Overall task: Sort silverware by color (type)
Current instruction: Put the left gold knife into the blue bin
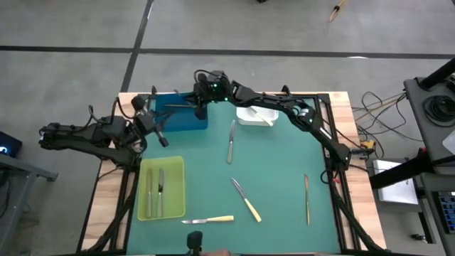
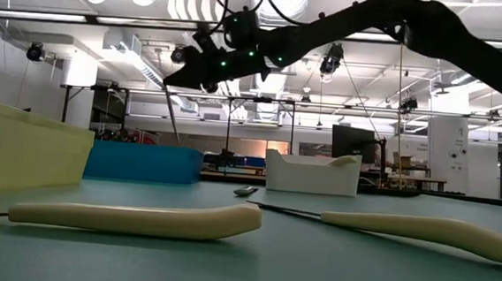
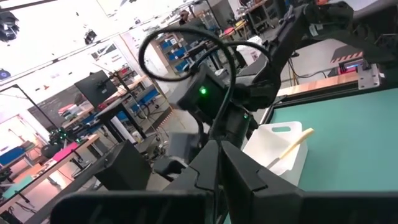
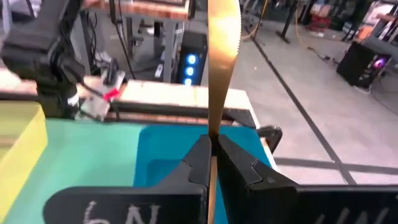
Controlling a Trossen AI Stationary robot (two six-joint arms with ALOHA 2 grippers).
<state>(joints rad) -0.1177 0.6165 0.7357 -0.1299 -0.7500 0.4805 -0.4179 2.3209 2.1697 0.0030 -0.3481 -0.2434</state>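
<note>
Nearest the low camera: two pale-handled knives, one (image 1: 210, 220) at the mat's near edge, one (image 1: 246, 200) just beyond it, both unsorted.

Left to right across the table in the high view:

- Left gripper (image 1: 158, 132): pinched closed, nothing in it, waiting by the table's left edge between the blue and yellow-green trays.
- Yellow-green tray (image 1: 178, 188): near left; holds two grey metal utensils (image 1: 155, 190) lying side by side. Sorted.
- Blue tray (image 1: 181, 119): far left; contents cannot be made out.
- Right gripper (image 1: 201, 110): above the blue tray's right end, clamped on a slim brass-toned knife (image 4: 222, 56) that hangs over the tray. Judged mid-delivery.
- Grey utensil (image 1: 231, 142): loose at mat centre. Unsorted.
- White tray (image 1: 257, 115): far centre; one pale-handled piece (image 3: 295, 144) leans in it. Sorted.
- Slim brass-toned utensil (image 1: 307, 198): loose near the right edge. Unsorted.

Status: roughly halfway; four pieces left on the mat, one in transit.
</note>
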